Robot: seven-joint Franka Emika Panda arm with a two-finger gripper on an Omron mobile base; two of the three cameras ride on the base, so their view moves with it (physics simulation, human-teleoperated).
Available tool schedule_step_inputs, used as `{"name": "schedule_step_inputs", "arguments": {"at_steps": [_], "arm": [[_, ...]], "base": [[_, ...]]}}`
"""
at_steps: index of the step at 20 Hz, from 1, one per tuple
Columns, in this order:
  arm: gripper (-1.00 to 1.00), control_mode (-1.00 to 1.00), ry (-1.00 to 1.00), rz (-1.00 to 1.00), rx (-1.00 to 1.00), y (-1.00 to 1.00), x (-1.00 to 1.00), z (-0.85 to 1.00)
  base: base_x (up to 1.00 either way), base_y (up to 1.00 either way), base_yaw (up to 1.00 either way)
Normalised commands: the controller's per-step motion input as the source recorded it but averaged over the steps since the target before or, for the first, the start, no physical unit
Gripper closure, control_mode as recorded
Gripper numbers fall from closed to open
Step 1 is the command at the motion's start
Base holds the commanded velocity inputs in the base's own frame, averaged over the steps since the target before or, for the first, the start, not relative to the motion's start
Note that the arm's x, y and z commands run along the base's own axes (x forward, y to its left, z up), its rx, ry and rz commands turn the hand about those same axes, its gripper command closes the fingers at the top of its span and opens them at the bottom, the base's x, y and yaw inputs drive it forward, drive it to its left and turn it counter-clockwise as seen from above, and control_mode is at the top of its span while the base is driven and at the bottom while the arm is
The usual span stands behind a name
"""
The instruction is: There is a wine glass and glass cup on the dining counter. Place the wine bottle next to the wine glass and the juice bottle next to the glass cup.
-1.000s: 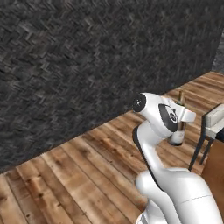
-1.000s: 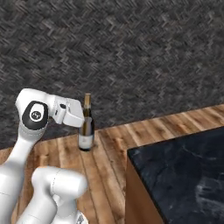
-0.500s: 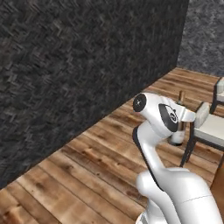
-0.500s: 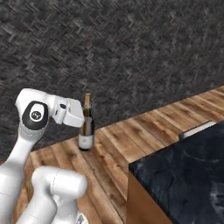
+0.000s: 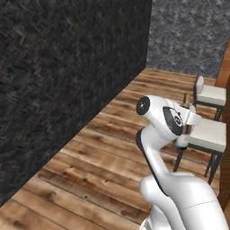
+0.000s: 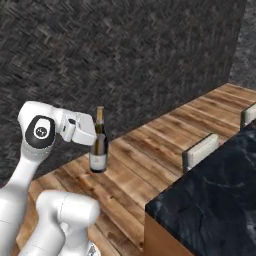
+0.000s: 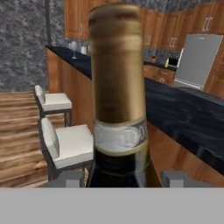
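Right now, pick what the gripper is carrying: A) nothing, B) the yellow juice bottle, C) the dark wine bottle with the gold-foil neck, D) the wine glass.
C: in the right base view the gripper is shut on the wine bottle, held upright above the wooden floor, and the hand view shows its gold-foil neck rising between the fingertips.

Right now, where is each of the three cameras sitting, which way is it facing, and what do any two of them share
Left base view: behind the arm's left, facing the dark wall, wood floor and two stools; the arm rises lower right.
Right base view: behind its right, facing the wine bottle held at the gripper and the dining counter.
Hand view: on the hand, looking along the wine bottle down the dining counter toward the wine glass; finger tips at bottom.
Shared: bottle, counter, stools.
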Motion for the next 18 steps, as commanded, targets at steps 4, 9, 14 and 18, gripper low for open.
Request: {"name": "schedule_step_inputs", "arguments": {"at_steps": [4, 9, 14, 18], "arm": [[1.00, 1.00, 0.00, 0.00, 0.00, 0.00, 0.00, 0.00], [1.00, 1.00, 0.00, 0.00, 0.00, 0.00, 0.00, 0.00], [1.00, 1.00, 0.00, 0.00, 0.00, 0.00, 0.00, 0.00], [1.00, 1.00, 0.00, 0.00, 0.00, 0.00, 0.00, 0.00]], "base": [[0.65, 0.08, -0.36], [0.65, 0.08, -0.36], [0.67, 0.10, -0.34], [0.78, 0.19, -0.25]]}}
